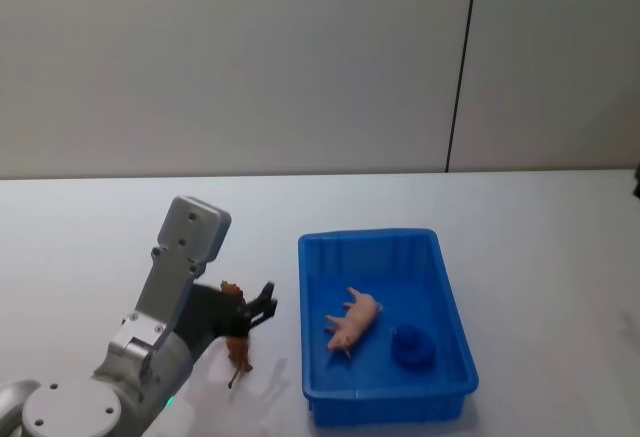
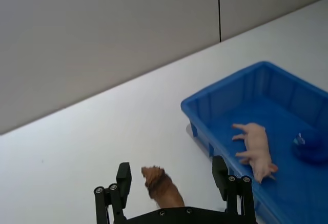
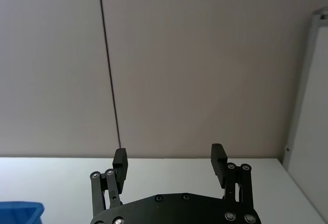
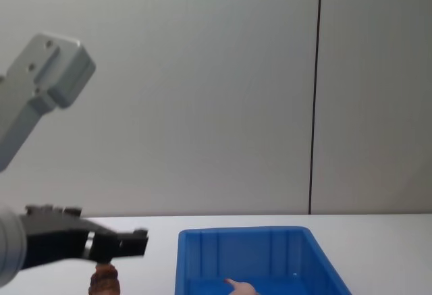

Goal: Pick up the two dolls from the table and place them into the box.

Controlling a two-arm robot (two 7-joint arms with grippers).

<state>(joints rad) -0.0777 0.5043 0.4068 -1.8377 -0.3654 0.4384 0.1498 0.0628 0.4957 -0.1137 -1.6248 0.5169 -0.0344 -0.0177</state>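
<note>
Now underway: left gripper [image 2: 171, 175] is moving above the reddish-brown doll [image 1: 238, 349], fingers spread, lower left of head view.
Pink doll [image 1: 352, 321]: lying inside the box [image 1: 368, 237].
Method: centring, then closing gently; contact is seemingly lacking.
Right gripper [image 3: 169, 160]: moving, jaws apart.

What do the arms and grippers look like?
Left arm: pale grey boxy links with small screw holes and a rounded silver joint. Left gripper and right gripper: matte black, each with two flat rectangular fingers on linkage bars with silver pivot pins.
</note>
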